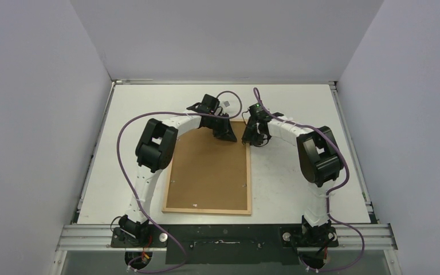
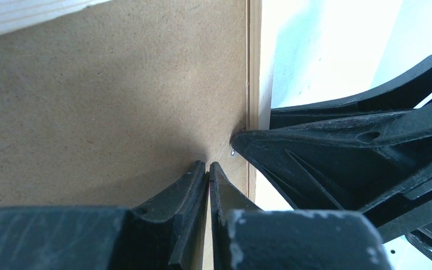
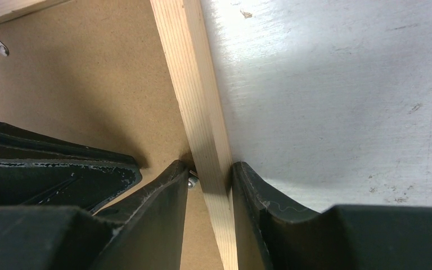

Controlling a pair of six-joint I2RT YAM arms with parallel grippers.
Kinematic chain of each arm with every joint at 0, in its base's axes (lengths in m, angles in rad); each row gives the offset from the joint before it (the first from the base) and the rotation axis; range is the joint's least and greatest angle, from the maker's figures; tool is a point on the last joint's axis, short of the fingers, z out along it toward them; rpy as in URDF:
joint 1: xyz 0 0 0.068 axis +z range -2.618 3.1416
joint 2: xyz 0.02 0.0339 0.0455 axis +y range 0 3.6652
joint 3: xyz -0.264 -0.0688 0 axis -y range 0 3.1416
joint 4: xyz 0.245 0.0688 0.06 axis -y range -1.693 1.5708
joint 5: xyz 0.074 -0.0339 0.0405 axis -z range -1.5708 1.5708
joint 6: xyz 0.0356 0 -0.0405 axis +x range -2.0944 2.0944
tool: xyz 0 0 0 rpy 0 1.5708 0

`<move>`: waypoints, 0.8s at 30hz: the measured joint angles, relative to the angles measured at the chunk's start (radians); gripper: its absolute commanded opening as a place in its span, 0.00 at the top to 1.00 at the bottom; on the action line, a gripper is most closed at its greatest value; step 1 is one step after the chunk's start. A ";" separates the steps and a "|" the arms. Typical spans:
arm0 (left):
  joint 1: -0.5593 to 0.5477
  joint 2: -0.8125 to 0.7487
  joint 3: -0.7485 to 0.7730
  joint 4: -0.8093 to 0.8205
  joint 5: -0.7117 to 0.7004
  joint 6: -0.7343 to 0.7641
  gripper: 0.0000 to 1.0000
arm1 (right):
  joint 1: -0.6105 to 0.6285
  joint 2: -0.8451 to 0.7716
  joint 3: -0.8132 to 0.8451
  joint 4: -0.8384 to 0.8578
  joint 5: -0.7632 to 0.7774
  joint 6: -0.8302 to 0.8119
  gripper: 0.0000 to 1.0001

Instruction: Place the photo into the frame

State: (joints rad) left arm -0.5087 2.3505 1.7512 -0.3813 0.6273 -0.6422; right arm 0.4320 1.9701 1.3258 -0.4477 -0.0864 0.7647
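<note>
Frame [image 1: 206, 211] lies face-down mid-surface, backing board [image 1: 206, 172] in; photo unseen. L end effector [image 2: 208, 164], pressed together, is set on board; frame rail is pinched by R end effector [image 3: 211, 166]. Step judged: tab [image 2: 232, 152] locking; next, tab needs turning over board.

Soft, even light overhead; wrist views show glare on the table [image 3: 326, 84] and dark, blurred jaws.

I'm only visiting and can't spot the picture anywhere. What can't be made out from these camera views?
The photo: in no view; the brown backing board fills the frame, so whether it lies beneath is unknown.
Top view: where the left tool and right tool touch down, hidden by their own bodies.
Right wrist view: a small metal clip, half hidden behind that tool's finger.
</note>
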 measured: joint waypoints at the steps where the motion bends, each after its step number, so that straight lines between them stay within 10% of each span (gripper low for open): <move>1: 0.001 0.000 -0.003 0.004 0.003 -0.002 0.93 | 0.000 -0.002 -0.003 0.004 0.000 0.007 0.76; 14: 0.013 -0.025 -0.080 0.106 0.029 -0.039 0.93 | 0.041 -0.032 -0.047 0.043 0.130 0.211 0.50; 24: 0.016 -0.050 -0.157 0.191 0.050 -0.091 0.93 | 0.113 -0.033 -0.032 -0.040 0.267 0.304 0.54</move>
State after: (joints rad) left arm -0.4927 2.3001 1.5944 -0.1902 0.6777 -0.7330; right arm 0.5446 1.9373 1.2938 -0.4881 0.1810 1.0683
